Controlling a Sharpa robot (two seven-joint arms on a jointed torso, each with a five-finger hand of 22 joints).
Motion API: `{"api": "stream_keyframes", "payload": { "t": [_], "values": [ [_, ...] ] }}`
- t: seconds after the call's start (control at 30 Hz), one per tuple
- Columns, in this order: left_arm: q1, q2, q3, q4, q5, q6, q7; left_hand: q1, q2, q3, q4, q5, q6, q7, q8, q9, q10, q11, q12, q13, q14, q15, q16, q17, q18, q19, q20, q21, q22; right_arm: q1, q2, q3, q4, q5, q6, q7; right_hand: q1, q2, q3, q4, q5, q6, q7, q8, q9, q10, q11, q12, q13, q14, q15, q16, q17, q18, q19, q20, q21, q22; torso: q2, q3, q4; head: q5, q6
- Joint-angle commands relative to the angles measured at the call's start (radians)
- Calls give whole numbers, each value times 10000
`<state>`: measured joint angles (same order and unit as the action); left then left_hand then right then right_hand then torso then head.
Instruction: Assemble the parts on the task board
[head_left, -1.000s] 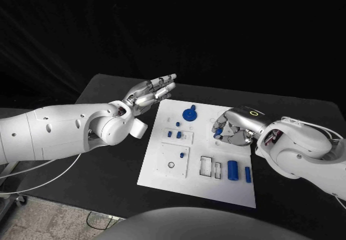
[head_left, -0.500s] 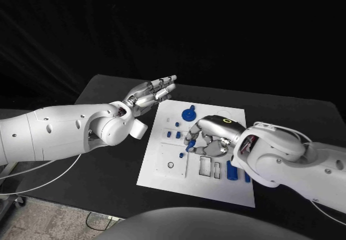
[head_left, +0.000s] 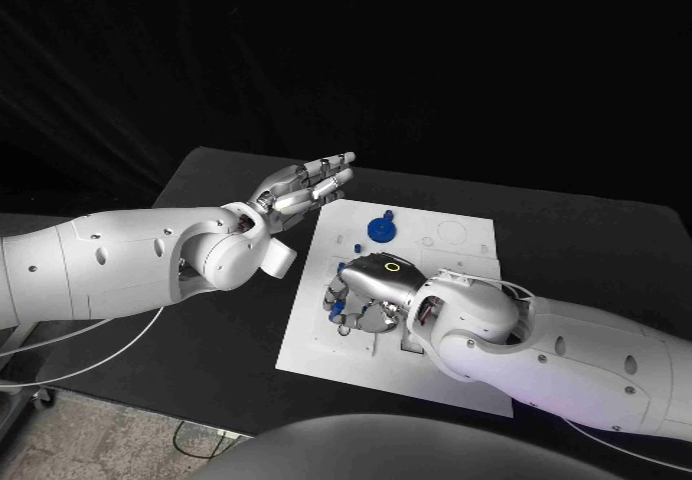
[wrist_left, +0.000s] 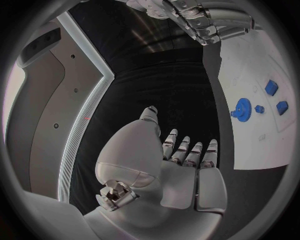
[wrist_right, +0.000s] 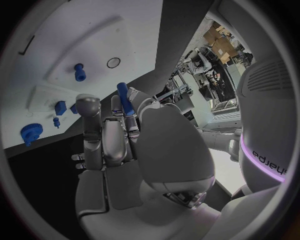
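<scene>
- The task board (head_left: 459, 262) was a flat, matte white rectangular plate lying at the centre of the head view on the black table (head_left: 577, 235), with shallow recesses and faint circular outlines in its surface.
- The right hand (head_left: 368, 290), silver and metallic on a glossy white arm, sat low over the board's left-centre; in the right wrist view its fingers (wrist_right: 105, 134) were curled together around a slim blue peg (wrist_right: 124, 98), a smooth cylinder with a rounded tip standing up between them.
- The left hand (head_left: 300, 185) hung in the upper middle of the head view, above the board's upper left corner, its fingers stretched out side by side and holding nothing.
- One blue gear (head_left: 381, 229), round and toothed, sat near the board's upper edge.
- In the right wrist view, four more small blue parts showed on the board at the left, one of them a short stud (wrist_right: 79, 72) beside a thin dark ring (wrist_right: 113, 62).
</scene>
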<state>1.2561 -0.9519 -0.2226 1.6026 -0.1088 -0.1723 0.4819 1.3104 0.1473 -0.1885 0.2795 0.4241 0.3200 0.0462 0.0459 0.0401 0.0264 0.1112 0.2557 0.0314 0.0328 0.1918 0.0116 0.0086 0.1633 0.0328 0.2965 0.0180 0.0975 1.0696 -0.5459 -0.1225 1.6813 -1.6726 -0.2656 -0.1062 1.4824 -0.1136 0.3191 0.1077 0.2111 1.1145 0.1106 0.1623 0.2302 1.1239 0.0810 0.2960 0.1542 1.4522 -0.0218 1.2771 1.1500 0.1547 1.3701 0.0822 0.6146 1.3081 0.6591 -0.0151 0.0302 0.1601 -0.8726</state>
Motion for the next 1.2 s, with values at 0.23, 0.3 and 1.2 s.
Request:
{"api": "stream_keyframes", "payload": {
  "t": [0.23, 0.3, 1.2],
  "values": [
    [-104, 88, 2, -59, 3, 269, 65, 56, 66, -35, 34, 59, 37, 32, 44, 0, -8, -59, 25, 11, -26, 65, 67, 15, -92, 38, -7, 43, -31, -179, 213, 5, -407, -808, -75, 130, -10, -59, 22, 33, -15, 5, -30, -53, 13, 451, -357, -41, 11, 21, -63, 11, -33, -145, 0, -59, -11, 780, -14, 7, -11, 68, 0],
    [-119, 90, 3, -63, 3, 272, 63, 60, 78, -36, 37, 74, 25, 34, 43, -2, -9, -54, 23, 10, -27, 70, 67, 15, -97, 37, -7, 41, -36, -193, 211, 5, -425, -826, -66, 125, -4, -65, 24, 28, -10, 0, -27, -59, 12, 453, -356, -49, 8, 16, -63, 0, -49, -143, -4, -60, -23, 777, -15, 7, -17, 62, 0],
    [-182, 115, 3, -111, 2, 350, 4, 84, 105, -39, 35, 125, 33, 31, 46, -1, -6, -30, 45, 14, -18, 85, 74, 18, -113, 39, -7, 41, -35, -474, -241, 2, -164, -854, 194, -56, 17, -78, 35, 16, 27, -26, -14, -90, 7, 497, -355, -70, 0, -10, -63, -50, -110, -131, -31, -62, -108, 760, -9, 1, -8, 22, 0]
  ]
}}
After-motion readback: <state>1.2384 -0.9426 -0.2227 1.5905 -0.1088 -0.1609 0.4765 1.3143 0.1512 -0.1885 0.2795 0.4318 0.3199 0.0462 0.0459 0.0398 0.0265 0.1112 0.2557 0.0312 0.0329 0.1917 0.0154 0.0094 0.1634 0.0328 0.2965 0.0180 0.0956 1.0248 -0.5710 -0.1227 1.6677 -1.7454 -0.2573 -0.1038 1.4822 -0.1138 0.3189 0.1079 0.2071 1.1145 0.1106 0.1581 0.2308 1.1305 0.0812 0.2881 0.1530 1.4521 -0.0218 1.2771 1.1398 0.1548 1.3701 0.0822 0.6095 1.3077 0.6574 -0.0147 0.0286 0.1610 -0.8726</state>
